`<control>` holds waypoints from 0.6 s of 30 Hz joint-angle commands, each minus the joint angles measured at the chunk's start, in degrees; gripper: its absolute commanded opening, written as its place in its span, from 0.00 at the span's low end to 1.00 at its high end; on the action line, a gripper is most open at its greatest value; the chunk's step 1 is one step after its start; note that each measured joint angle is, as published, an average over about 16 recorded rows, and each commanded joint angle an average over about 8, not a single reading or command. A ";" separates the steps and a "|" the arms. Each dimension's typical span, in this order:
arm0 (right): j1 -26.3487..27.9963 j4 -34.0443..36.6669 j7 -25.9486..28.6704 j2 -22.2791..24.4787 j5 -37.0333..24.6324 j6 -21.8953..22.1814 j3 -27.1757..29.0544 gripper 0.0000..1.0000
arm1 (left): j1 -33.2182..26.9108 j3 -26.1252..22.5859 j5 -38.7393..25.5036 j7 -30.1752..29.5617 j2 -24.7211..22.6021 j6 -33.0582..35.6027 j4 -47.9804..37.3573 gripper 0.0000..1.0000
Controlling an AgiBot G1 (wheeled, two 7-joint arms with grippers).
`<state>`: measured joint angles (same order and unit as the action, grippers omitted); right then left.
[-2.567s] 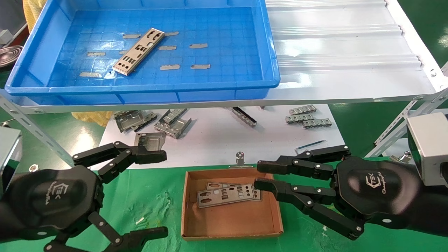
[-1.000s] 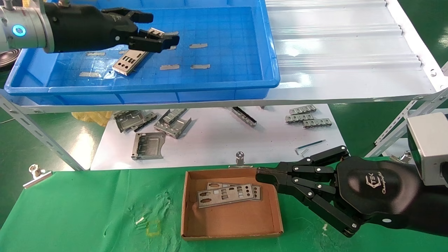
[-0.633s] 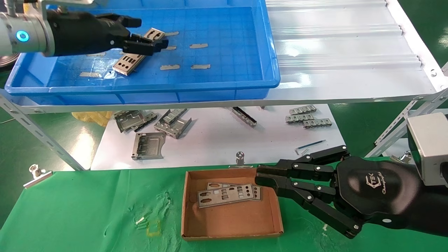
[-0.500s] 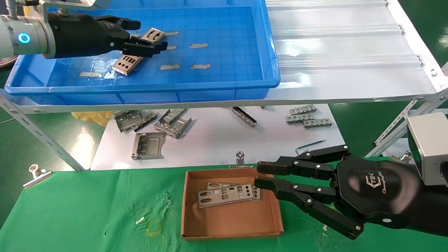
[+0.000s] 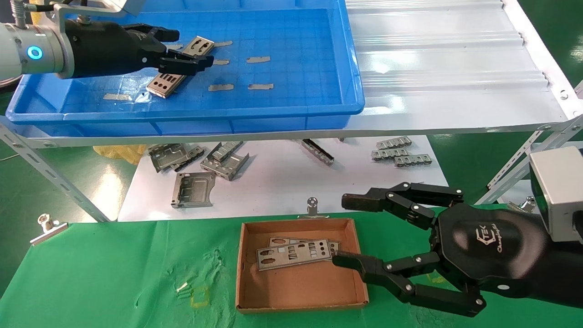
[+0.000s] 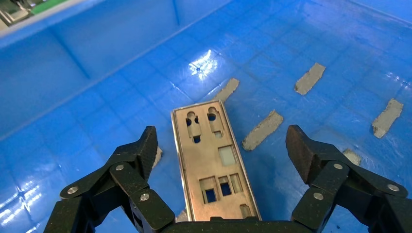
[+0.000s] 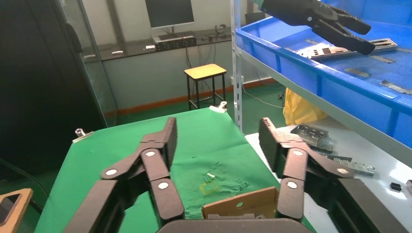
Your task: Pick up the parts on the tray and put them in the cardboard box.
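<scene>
My left end effector (image 6: 221, 141) hangs low inside the tray (image 5: 291, 114), fingers spread wide to either side of the part (image 6: 214, 160) lying flat on the blue grid floor, not touching it in the wrist view. Grey tape strips (image 6: 262, 130) sit just beside the plate. My right end effector (image 5: 348, 230) is down by the cardboard box (image 5: 300, 298) on the green cloth (image 5: 114, 273), fingers wide apart, the lower fingertip (image 5: 341, 260) over the box's right side near the parts in the box (image 5: 294, 253).
</scene>
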<state>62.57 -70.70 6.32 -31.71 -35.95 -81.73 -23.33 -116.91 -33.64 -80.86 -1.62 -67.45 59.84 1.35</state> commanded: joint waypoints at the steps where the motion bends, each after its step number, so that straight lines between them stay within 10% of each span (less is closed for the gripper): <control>1: 0.00 0.00 0.00 0.00 0.00 0.00 0.00 1.00 | -0.11 0.00 0.00 -0.26 -0.08 0.10 -0.47 0.00; 18: 0.00 0.00 0.00 0.00 0.00 0.00 0.00 1.00 | -0.47 -0.25 -0.35 -1.93 -0.59 -0.91 -1.43 0.00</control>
<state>62.57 -70.70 6.32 -31.71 -35.95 -81.73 -23.33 -117.43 -33.96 -81.30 -3.62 -68.05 59.02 -0.12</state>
